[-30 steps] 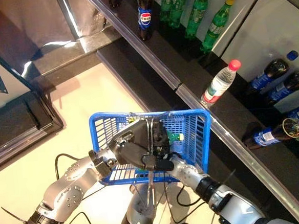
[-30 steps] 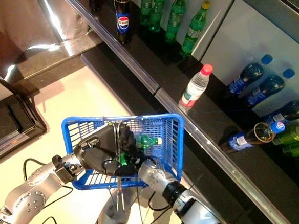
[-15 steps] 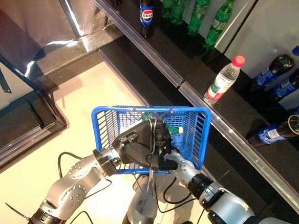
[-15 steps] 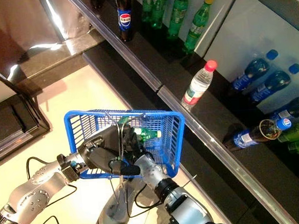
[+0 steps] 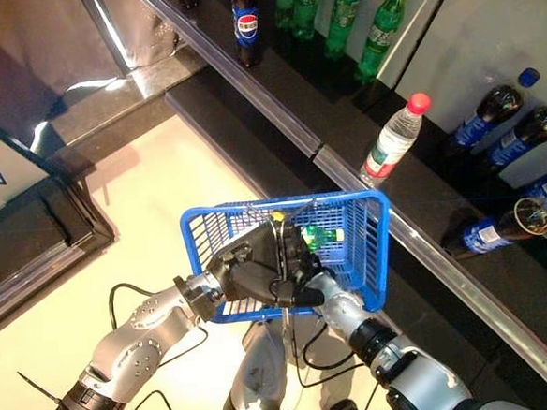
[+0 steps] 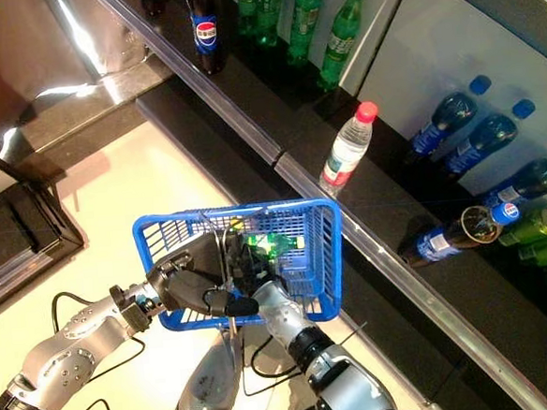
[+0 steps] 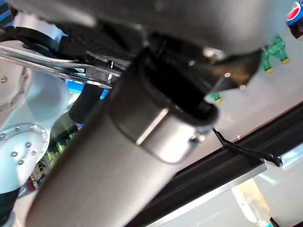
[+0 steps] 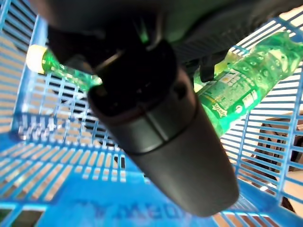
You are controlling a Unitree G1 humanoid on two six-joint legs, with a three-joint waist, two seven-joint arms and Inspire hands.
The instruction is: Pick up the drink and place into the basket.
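Observation:
My left hand [image 5: 243, 271] is shut on the thin wire handles of the blue basket [image 5: 283, 204] and holds it up in front of me. A green bottle [image 5: 321, 235] with a yellow cap lies slanted inside the basket. My right hand [image 5: 301, 262] is down in the basket over it. In the right wrist view the green bottle [image 8: 241, 94] lies beyond the fingers, which are spread open, with the basket's mesh [image 8: 71, 156] behind.
A dark shelf with a metal front edge [image 5: 276, 111] runs past the basket on the right. On it stand a clear water bottle with a red cap [image 5: 393, 140], a cola bottle [image 5: 245, 24], green bottles [image 5: 345, 12] and dark bottles [image 5: 498, 119]. A dark frame [image 5: 41, 231] lies at the left.
The view has shifted a little. The basket and both hands have moved slightly right and closer to the shelf. The right hand stays in the basket with the green bottle.

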